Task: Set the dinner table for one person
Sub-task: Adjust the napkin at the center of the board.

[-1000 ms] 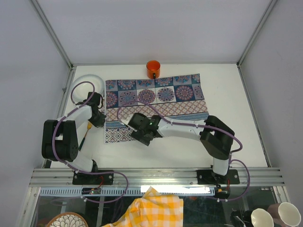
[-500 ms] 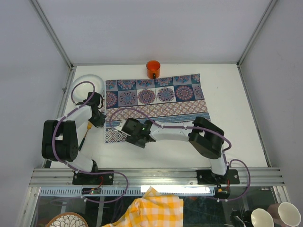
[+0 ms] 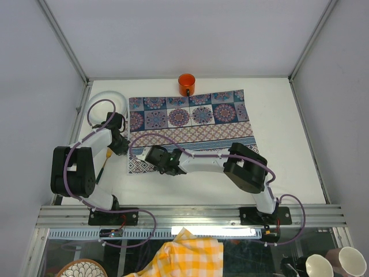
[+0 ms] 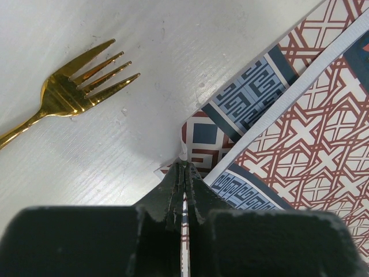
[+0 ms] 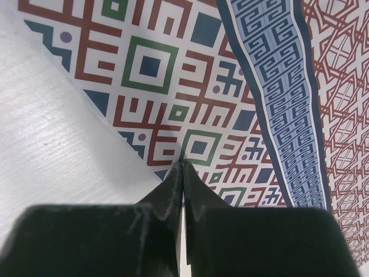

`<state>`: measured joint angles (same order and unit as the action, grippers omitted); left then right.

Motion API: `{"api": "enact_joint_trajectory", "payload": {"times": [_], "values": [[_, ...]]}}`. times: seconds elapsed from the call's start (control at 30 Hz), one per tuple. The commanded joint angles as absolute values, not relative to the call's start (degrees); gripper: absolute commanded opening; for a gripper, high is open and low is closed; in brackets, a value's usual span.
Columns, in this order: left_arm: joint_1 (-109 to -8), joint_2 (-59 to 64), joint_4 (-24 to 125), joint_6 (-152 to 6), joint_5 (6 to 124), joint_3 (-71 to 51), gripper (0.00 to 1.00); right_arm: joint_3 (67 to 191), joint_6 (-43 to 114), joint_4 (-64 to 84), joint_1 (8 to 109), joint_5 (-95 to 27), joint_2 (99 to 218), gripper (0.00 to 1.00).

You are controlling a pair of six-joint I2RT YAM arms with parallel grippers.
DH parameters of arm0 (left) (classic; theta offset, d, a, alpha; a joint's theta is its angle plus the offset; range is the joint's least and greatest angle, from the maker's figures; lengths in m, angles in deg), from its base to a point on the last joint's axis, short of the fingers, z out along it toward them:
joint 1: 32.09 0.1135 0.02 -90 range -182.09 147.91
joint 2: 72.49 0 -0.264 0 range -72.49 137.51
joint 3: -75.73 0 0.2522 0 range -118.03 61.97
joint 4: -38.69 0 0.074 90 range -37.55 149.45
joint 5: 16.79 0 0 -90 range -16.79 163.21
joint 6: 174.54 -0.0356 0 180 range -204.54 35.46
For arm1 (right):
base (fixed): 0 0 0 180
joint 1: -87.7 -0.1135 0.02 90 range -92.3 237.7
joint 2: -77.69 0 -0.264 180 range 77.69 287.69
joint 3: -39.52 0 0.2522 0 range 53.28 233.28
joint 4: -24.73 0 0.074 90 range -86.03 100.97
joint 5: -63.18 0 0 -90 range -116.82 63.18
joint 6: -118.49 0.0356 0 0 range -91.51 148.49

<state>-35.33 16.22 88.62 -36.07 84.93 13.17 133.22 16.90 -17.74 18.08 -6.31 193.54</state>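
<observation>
- White matte rectangular dinner table [image 3: 282, 115]: centre carries blue-and-purple tile-print cloth [image 3: 190, 121].
- Left gripper [image 4: 183, 166]: fingers pinch cloth's left edge.
- Right gripper [image 5: 182, 165]: fingers pressed together over cloth's near edge.

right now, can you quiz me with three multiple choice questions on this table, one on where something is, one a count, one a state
1. Where is the orange mug? A just beyond the far edge of the patterned cloth; B in the cloth's middle; C at the cloth's near edge.
2. How many tines has the gold fork? A two; B three; C four.
3. How does the right claw stand? A wide open; B shut; C out of view.
Answers: 1 A, the top view shows it past the cloth's far edge. 2 C, the left wrist view shows four tines. 3 B, the right wrist view shows its fingers pressed together over the cloth.
</observation>
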Motion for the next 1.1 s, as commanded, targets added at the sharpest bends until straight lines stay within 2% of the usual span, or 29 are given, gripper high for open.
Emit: {"api": "enact_joint_trajectory", "payload": {"times": [0.0,0.57,0.67,0.77,1.07], "values": [[-36.0,16.6,88.4,-35.5,76.9,14.4,0.00,133.6,17.7,-15.5,18.5,-7.3,192.8,0.00],[-37.0,6.7,90.9,-33.9,72.9,19.4,0.00,142.4,20.0,-20.6,20.9,-7.0,191.7,0.00],[-37.7,4.8,91.0,-33.0,71.6,21.0,0.00,144.6,20.7,-20.6,21.4,-7.2,191.9,0.17],[-38.6,3.3,90.9,-32.9,70.4,22.4,0.00,149.4,22.1,-22.3,23.0,-8.3,193.8,0.29],[-43.1,-1.9,92.2,-28.1,68.9,25.4,0.00,162.1,29.5,-29.2,31.1,-9.1,199.2,0.33]]}}
